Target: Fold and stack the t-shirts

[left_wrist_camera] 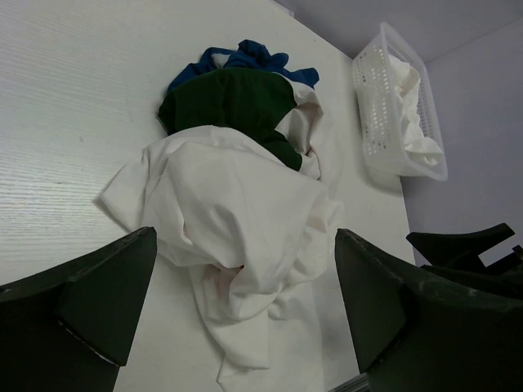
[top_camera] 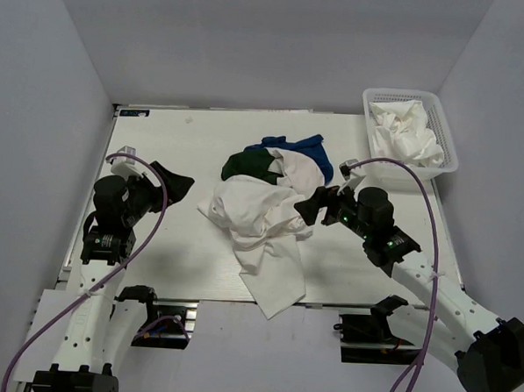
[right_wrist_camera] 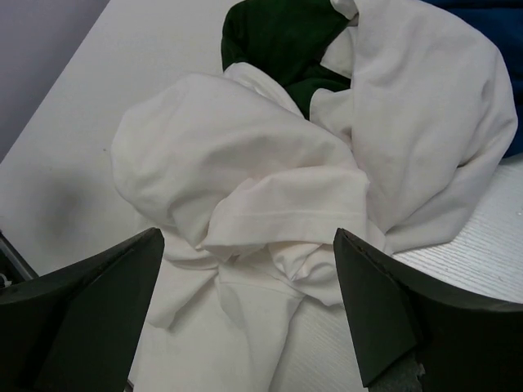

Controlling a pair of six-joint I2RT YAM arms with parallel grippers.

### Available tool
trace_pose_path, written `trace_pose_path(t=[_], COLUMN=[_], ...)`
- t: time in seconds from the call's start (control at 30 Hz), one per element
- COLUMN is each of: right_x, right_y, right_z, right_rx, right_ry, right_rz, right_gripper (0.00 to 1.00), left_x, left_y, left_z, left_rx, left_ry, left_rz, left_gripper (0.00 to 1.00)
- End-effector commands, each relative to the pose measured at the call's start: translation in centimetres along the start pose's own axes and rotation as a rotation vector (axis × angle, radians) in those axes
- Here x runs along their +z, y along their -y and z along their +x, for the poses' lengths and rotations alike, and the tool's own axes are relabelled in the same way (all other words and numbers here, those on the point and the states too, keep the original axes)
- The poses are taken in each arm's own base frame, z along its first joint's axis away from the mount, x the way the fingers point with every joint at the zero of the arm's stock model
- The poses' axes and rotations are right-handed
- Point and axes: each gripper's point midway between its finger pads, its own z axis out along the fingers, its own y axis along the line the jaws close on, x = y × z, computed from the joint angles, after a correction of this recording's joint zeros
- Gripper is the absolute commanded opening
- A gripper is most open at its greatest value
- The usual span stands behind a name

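A heap of t-shirts lies mid-table: white tees (top_camera: 254, 215) in front, one hanging over the near edge, a dark green tee (top_camera: 246, 164) and a royal blue tee (top_camera: 304, 149) behind. The white tees (left_wrist_camera: 237, 220), green tee (left_wrist_camera: 237, 102) and blue tee (left_wrist_camera: 245, 57) also show in the left wrist view. The right wrist view shows the white tees (right_wrist_camera: 270, 188) and green tee (right_wrist_camera: 286, 41). My left gripper (top_camera: 176, 184) is open and empty, left of the heap. My right gripper (top_camera: 312, 206) is open and empty, at the heap's right edge.
A white plastic mesh basket (top_camera: 448, 142) with crumpled white cloth (top_camera: 407, 135) stands at the table's far right corner; it also shows in the left wrist view (left_wrist_camera: 372, 106). The white table (top_camera: 159, 147) ends just in front of the heap.
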Motion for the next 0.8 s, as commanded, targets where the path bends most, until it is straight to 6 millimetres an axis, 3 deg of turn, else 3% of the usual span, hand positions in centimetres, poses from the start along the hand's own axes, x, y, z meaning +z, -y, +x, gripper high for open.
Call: trace_pose_path(t=[0.0,0.07,0.1,0.17,0.2,0.23,0.27,0.3,0.33,0.47,0.63,0.77], right_x=[-0.1,-0.1,-0.1,0.4,0.5,0.8,0.6,0.6,0.8,0.2,-0.2,1.1], right_y=[-1.8,-1.2,-0.9,1.0,2.3,3.0,4.1,4.3,4.3,2.8,2.9,2.4], right_z=[-1.9,-1.3,-1.9,-0.3,-3.1,-2.4,-3.4,-3.1,-2.8,-5.2,-4.0,-2.4], right_rx=[-0.050,-0.035,-0.036,-0.001,0.001,0.042,0.056,0.060,0.023,-0.016,-0.058,-0.059], right_ry=[0.053,0.025,0.040,-0.039,0.027,-0.014,-0.031,-0.054,-0.080,0.039,0.052,-0.026], right_rz=[-0.082,-0.058,-0.031,0.071,0.181,0.230,0.325,0.341,0.332,0.250,0.220,0.172], right_gripper=[0.90,0.90,0.90,0.90,0.90,0.90,0.90,0.90,0.90,0.90,0.90,0.90], left_x=[-0.1,-0.2,-0.2,-0.1,-0.1,-0.1,0.0,0.0,0.0,-0.1,-0.3,-0.3], left_y=[0.3,0.6,0.6,0.3,0.3,0.3,0.2,0.2,0.2,0.5,0.6,0.6], left_z=[-0.3,-0.6,-0.6,-0.3,-0.3,-0.3,0.0,0.0,0.0,-0.3,-0.5,-0.5], left_rx=[0.018,0.021,0.021,0.017,0.017,0.017,0.014,0.014,0.014,0.020,0.024,0.024], left_ry=[0.018,0.025,0.025,0.017,0.017,0.017,0.005,0.005,0.005,0.018,0.031,0.031], left_rz=[0.024,0.029,0.029,0.023,0.023,0.023,0.025,0.025,0.025,0.035,0.033,0.033], left_gripper=[0.99,0.99,0.99,0.99,0.99,0.99,0.99,0.99,0.99,0.99,0.99,0.99])
